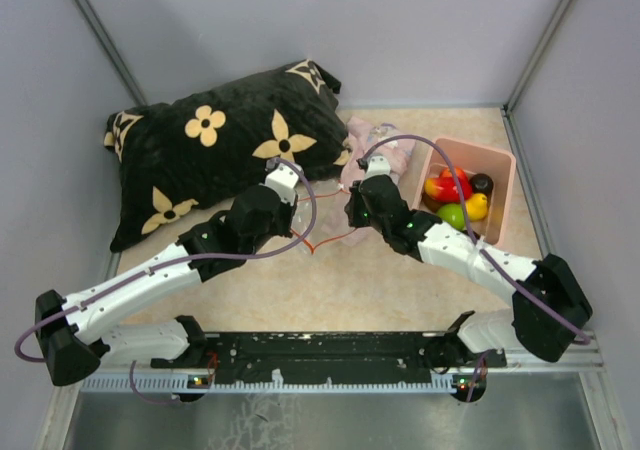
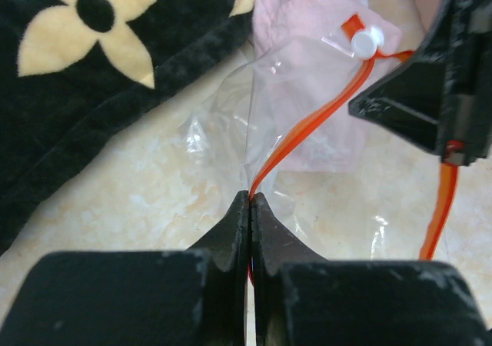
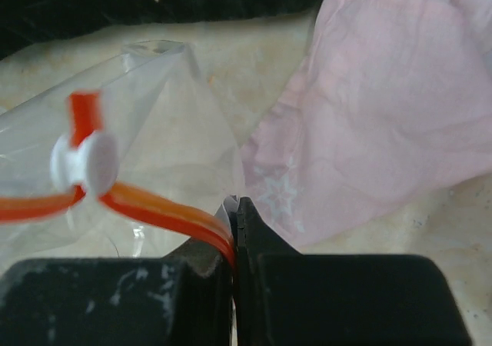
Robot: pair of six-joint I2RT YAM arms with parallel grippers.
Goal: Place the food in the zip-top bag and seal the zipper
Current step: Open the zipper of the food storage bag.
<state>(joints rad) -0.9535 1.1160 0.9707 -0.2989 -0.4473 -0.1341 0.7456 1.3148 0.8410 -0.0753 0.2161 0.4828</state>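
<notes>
The clear zip-top bag (image 1: 322,220) hangs between my two grippers in the middle of the table. My left gripper (image 2: 251,196) is shut on the orange-red zipper strip (image 2: 307,127) at one side of the bag's open mouth; it shows in the top view (image 1: 298,220). My right gripper (image 3: 234,201) is shut on the zipper (image 3: 154,211) at the opposite side, near the white slider (image 3: 84,165); it shows in the top view (image 1: 350,213). The strip sags between them (image 1: 315,245). The toy fruits (image 1: 455,195) lie in the pink bin at the right. The bag looks empty.
A black pillow with cream flowers (image 1: 215,140) lies at the back left, close to the bag. A pale pink cloth (image 1: 385,145) lies behind the grippers. The pink bin (image 1: 500,195) stands at the right by the wall.
</notes>
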